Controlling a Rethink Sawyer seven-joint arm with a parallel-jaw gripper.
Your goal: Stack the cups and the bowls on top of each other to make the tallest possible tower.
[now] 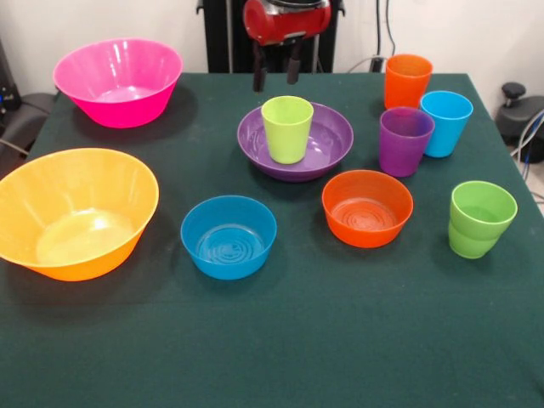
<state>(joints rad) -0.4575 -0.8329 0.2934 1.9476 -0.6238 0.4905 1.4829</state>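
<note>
A lime-yellow cup (286, 127) stands upright inside the wide shallow purple bowl (333, 140) at the table's middle back. My gripper (276, 75) hangs open and empty above the table just behind that bowl, touching nothing. A small blue bowl (229, 236) and a small orange bowl (367, 207) sit in front of the purple bowl. An orange cup (406, 81), a light blue cup (444, 122) and a purple cup (404, 140) stand close together at the back right. A green cup (480, 218) stands at the right.
A big pink bowl (119, 82) sits at the back left and a big yellow-orange bowl (72, 211) at the left edge. The table (272, 340) has a dark green cloth. Dark equipment shows beyond both side edges.
</note>
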